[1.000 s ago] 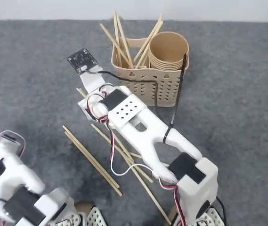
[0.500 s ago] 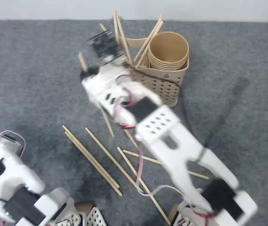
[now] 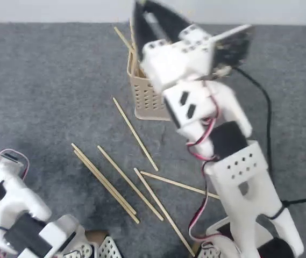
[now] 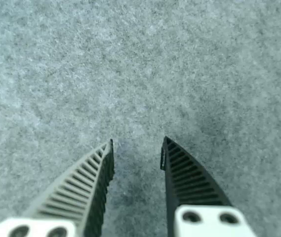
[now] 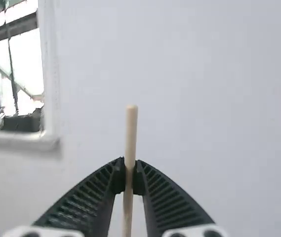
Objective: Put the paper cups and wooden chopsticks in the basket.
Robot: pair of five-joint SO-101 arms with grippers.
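So, partway done: right tool (image 5: 129, 180) pinches one chopstick (image 5: 131, 128) up over the basket (image 3: 148, 99). Several loose chopsticks (image 3: 105, 180) lie on the worktop (image 3: 45, 80), uncollected. Left tool (image 4: 137, 148) spread, low over worktop.

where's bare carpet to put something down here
Bare carpet lies left of the basket, beyond the loose chopsticks; more lies right of the raised right arm. The middle, from basket to arm bases, is crowded with chopsticks.
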